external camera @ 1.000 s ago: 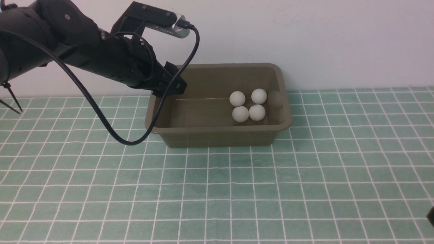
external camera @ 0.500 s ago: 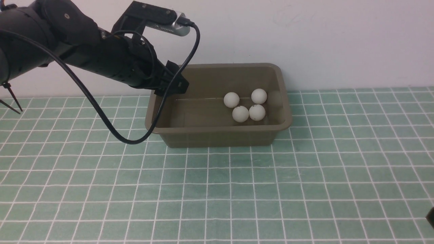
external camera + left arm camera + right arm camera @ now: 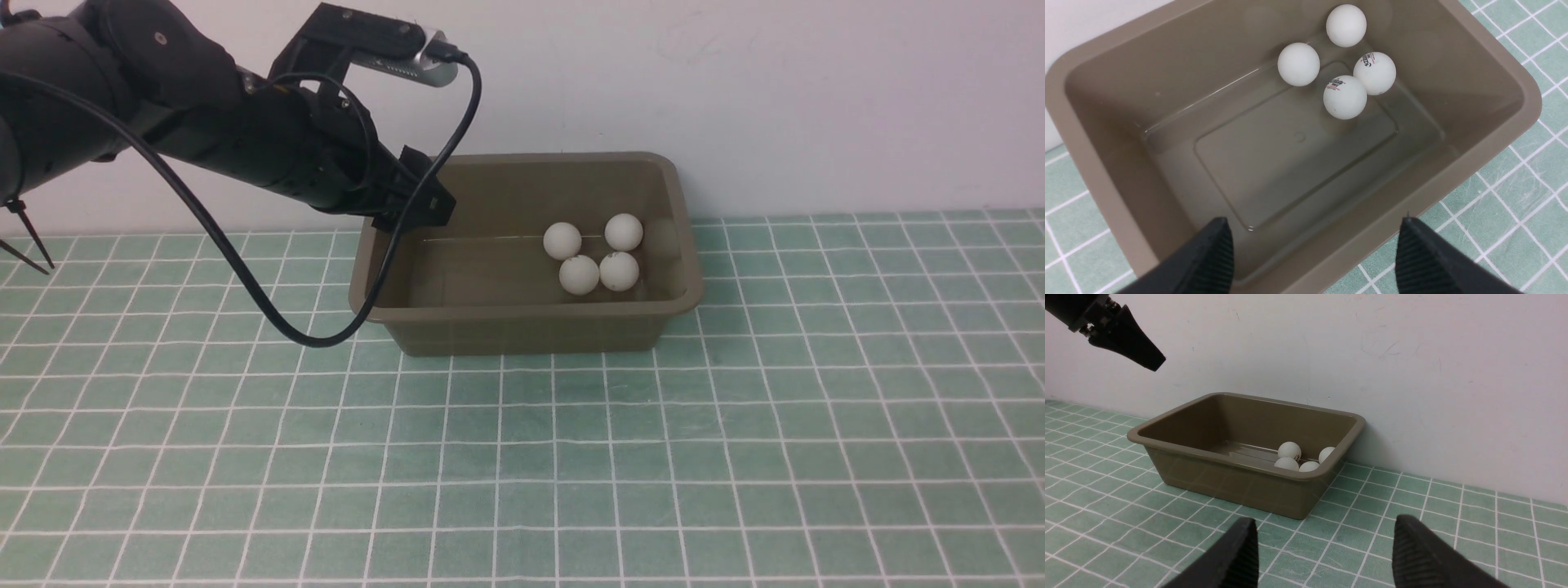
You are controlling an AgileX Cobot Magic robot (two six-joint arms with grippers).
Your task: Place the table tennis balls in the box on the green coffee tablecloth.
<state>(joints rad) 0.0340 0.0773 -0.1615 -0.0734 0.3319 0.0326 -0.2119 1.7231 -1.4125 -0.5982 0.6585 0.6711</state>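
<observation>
Four balls (image 3: pixel 593 255) are seen clustered in the box (image 3: pixel 522 331). Left hand (image 3: pixel 1310 253) is held spread and empty above the rim; right hand (image 3: pixel 1323 555) spread, empty. Withdrawal is best made straight up, rim untouched.

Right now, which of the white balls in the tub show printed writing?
Two of the four table tennis balls: the touching pair and, lying towards the front of the box. The other two, nearer the wall, look plain white.

Four balls (image 3: pixel 1289 450) sit in the box (image 3: pixel 1229 473) (far-right corner) on the cloth (image 3: pixel 1412 522); right gripper (image 3: pixel 1325 555) spread empty
</observation>
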